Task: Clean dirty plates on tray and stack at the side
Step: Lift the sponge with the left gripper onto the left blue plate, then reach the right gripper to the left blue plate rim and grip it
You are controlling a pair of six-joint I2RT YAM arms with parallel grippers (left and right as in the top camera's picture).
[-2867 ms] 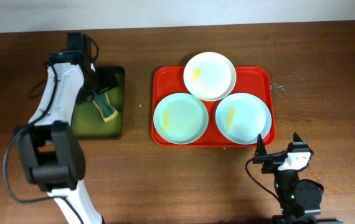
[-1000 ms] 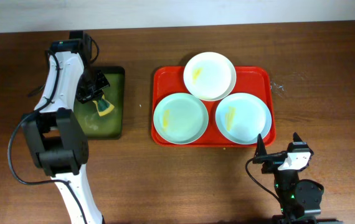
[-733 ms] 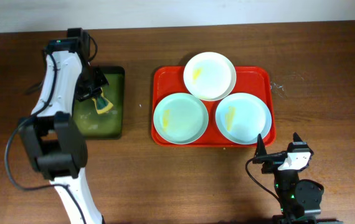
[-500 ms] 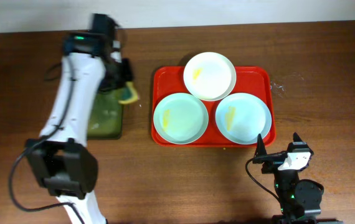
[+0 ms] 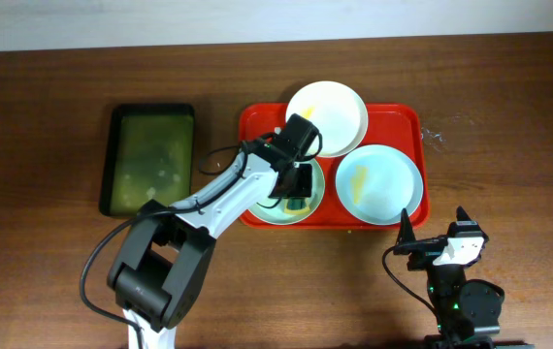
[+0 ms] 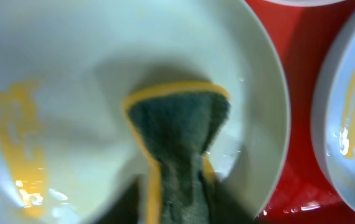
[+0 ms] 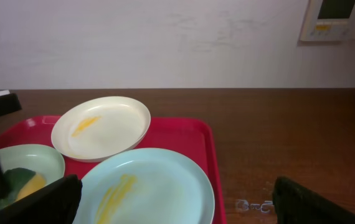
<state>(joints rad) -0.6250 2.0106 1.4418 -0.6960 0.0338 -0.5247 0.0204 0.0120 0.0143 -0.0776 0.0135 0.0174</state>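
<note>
Three plates sit on the red tray (image 5: 407,116). The left pale blue plate (image 5: 275,215) (image 6: 71,74) has a yellow smear. My left gripper (image 5: 296,189) (image 6: 177,208) hangs over it, opening around a green and yellow sponge (image 5: 298,204) (image 6: 177,130) that presses on the plate. The white plate (image 5: 335,111) (image 7: 103,127) at the back and the right pale blue plate (image 5: 378,184) (image 7: 146,186) both carry yellow streaks. My right gripper (image 5: 434,221) (image 7: 177,205) stands open at the near edge of the tray, holding nothing.
A dark green tray (image 5: 150,160) with wet liquid lies left of the red tray. Bare brown table (image 5: 509,145) stretches to the right of the red tray. A few water drops (image 7: 255,204) lie on the wood by its right rim.
My left arm swung right from the dark green tray, carrying the sponge, and came down on the left pale blue plate. The right arm has not moved.
</note>
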